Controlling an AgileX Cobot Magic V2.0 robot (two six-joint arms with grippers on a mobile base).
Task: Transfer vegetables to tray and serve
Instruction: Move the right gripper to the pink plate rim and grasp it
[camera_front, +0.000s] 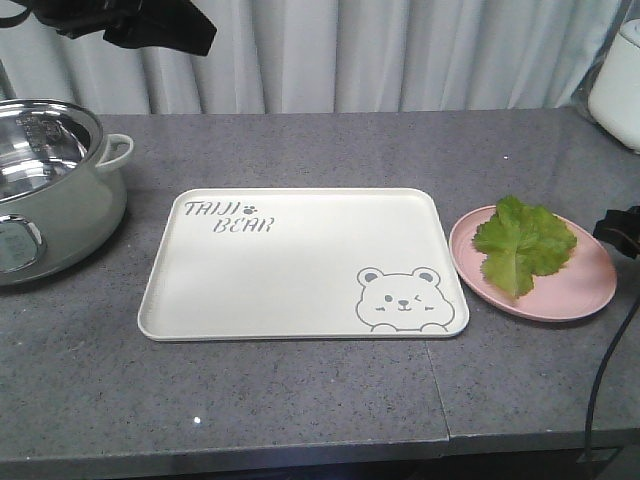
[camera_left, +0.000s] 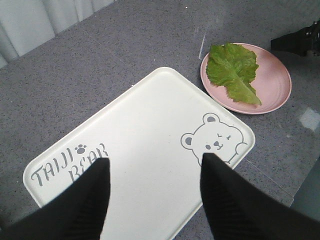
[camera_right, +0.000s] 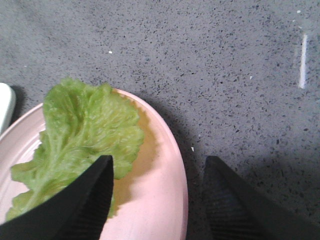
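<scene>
From the front, the lettuce leaf (camera_front: 523, 245) lies on the pink plate (camera_front: 580, 290), just right of the tray (camera_front: 290, 290) on the grey counter (camera_front: 300, 150).

Left wrist view: the left gripper (camera_left: 155, 158) hangs above the tray, spread wide and empty, well apart from the leaf.

Right wrist view: the right gripper (camera_right: 159, 158) straddles the plate's rim, spread wide and gripping nothing. One finger (camera_right: 75, 205) is over the leaf's edge, the other over bare counter.

1. Tray (camera_front: 300, 285): centre of counter (camera_front: 300, 150).
2. Plate (camera_front: 572, 296): on counter, just right of tray, not touching it.
3. Lettuce leaf (camera_front: 522, 245): on plate.
4. Pot (camera_front: 60, 205): on counter, left of tray, apart from it.
5. Appliance (camera_front: 618, 85): far right corner, behind plate.
6. Curtain (camera_front: 400, 50): behind counter.
</scene>
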